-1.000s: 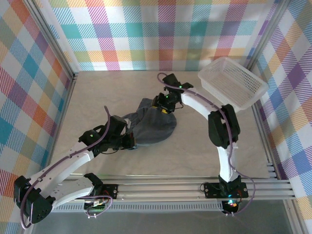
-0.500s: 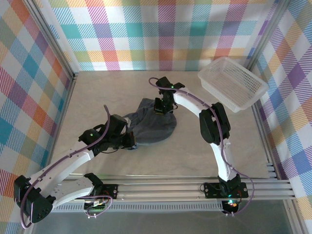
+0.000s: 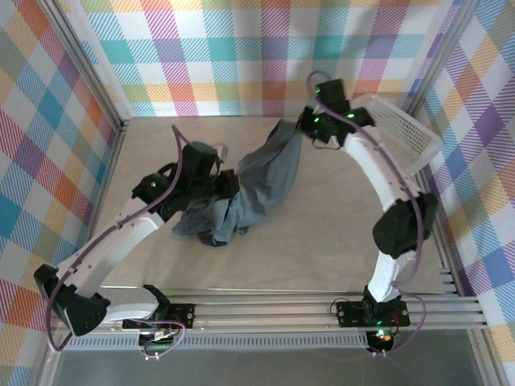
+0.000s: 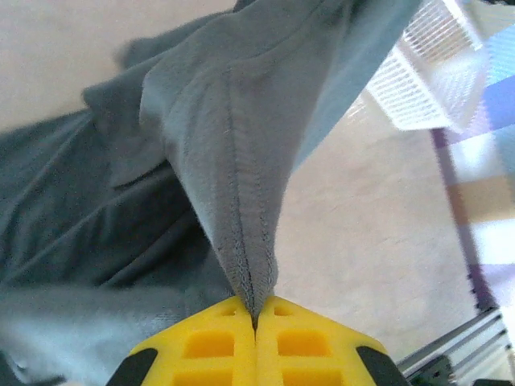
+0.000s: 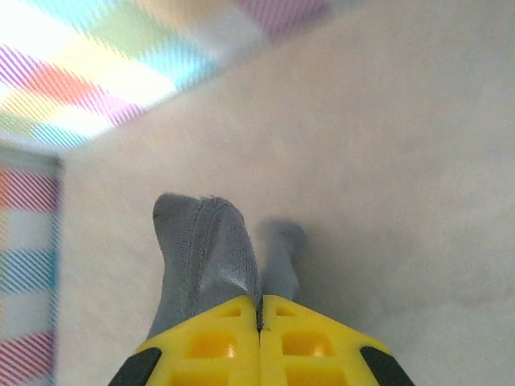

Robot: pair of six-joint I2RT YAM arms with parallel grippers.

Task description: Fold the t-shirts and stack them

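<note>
One dark charcoal-grey soft fabric t-shirt hangs stretched between both arms, left of the white perforated plastic basket. Its bunched end droops toward the beige table, farther from the basket. The left gripper is clamped tight on a seamed fold. The right gripper, just beside the basket, is clamped tight on a hemmed edge held above the table.

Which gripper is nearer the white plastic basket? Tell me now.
Right. The right gripper holds the t-shirt up close beside the white plastic basket; the left gripper grips it much farther off.
</note>
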